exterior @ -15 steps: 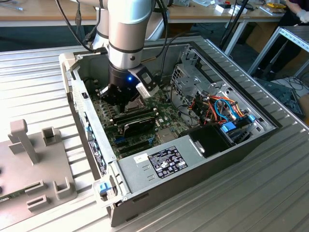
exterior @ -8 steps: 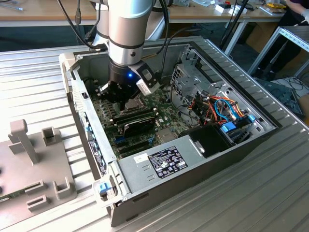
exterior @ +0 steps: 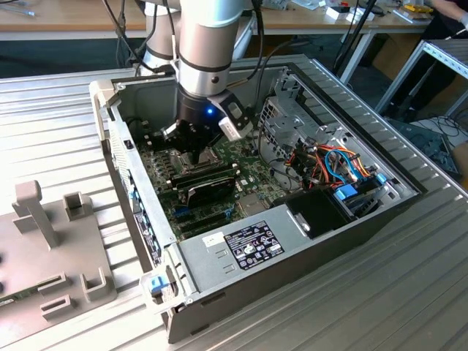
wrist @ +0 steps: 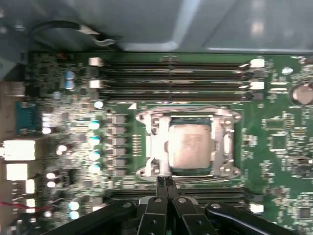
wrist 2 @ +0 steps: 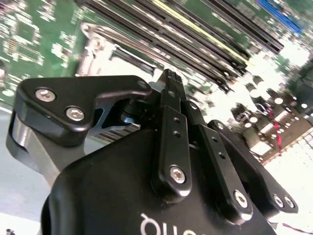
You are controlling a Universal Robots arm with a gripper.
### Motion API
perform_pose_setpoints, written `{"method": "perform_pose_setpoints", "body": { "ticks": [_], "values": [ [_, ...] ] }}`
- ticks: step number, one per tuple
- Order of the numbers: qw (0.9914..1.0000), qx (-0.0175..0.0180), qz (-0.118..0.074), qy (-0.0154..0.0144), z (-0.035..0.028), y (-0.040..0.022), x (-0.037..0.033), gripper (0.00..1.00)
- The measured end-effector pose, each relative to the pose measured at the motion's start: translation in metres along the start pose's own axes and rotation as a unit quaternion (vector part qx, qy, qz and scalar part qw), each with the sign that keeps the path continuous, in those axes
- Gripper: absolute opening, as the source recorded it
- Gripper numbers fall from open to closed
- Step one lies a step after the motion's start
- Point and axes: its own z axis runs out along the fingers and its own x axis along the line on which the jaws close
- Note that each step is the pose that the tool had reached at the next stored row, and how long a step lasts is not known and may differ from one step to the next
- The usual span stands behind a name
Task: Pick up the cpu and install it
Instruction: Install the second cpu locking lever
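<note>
Two fingers (wrist: 165, 188) of the gripper (wrist: 165, 182) are pressed together, holding nothing, in the first wrist view. The cpu (wrist: 190, 147) sits seated in the socket frame (wrist: 151, 147) on the motherboard (wrist: 274, 142), just beyond the fingertips. Memory slots (wrist: 171, 78) lie farther out, past the socket. The gripper hangs inside the open computer case (exterior: 351, 241) on the tabletop (exterior: 51, 124).

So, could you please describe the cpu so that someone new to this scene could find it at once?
Start at the open computer case and its green motherboard. Beside the long memory slots sits a silver socket frame; the cpu lies inside it. It is the only flat, dull grey metal square among small components.
</note>
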Motion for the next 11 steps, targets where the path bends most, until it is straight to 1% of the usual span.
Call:
{"method": "perform_pose_setpoints", "body": {
  "ticks": [2, 3, 5, 7, 11],
  "values": [
    [1.00000, 0.0000, 0.000, 0.0000, 0.0002, 0.0004, -0.0071, 0.11],
    [1.00000, 0.0000, 0.000, 0.0000, 0.0002, 0.0008, -0.0091, 0.11],
    [1.00000, 0.0001, 0.000, 0.0000, 0.0002, 0.0027, -0.0103, 0.11],
    [1.00000, 0.0000, 0.000, 0.0000, 0.0003, 0.0103, -0.0106, 0.11],
    [1.00000, 0.0000, 0.000, 0.0000, 0.0003, 0.0213, -0.0105, 0.11]
  ]
}}
